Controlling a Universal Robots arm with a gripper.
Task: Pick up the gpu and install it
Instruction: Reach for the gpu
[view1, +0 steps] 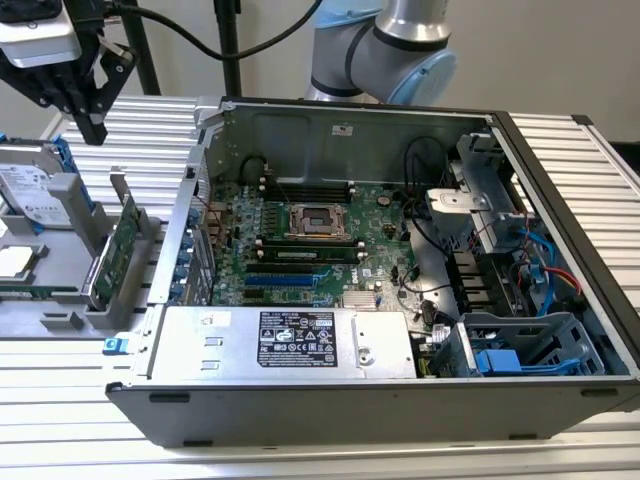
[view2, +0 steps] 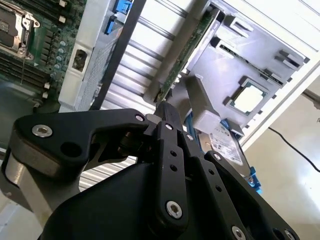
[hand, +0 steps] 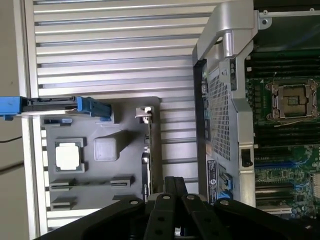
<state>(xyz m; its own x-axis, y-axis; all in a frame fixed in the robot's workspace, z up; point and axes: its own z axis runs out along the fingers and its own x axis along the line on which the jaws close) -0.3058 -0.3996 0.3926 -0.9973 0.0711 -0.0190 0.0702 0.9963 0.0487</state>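
The gpu (view1: 118, 250) stands on edge in a slot of the grey holder tray (view1: 60, 310), at the exterior view's left beside the open computer case (view1: 330, 400). It is a thin green card with a silver bracket. My gripper (view1: 94, 128) hangs well above the tray, behind the gpu, fingers together and holding nothing. In the first wrist view the gpu (hand: 147, 150) is a thin strip just beyond the gripper (hand: 173, 181). The second wrist view has the gpu's green edge (view2: 187, 50) past the gripper (view2: 164, 107).
The tray also holds a hard drive (view1: 35, 195) and a processor chip (view1: 12, 262). Inside the case lie the green motherboard (view1: 300, 235), a silver power supply (view1: 290, 340) and blue drive bays (view1: 520, 350). The case's rear wall (view1: 185, 250) stands close beside the tray.
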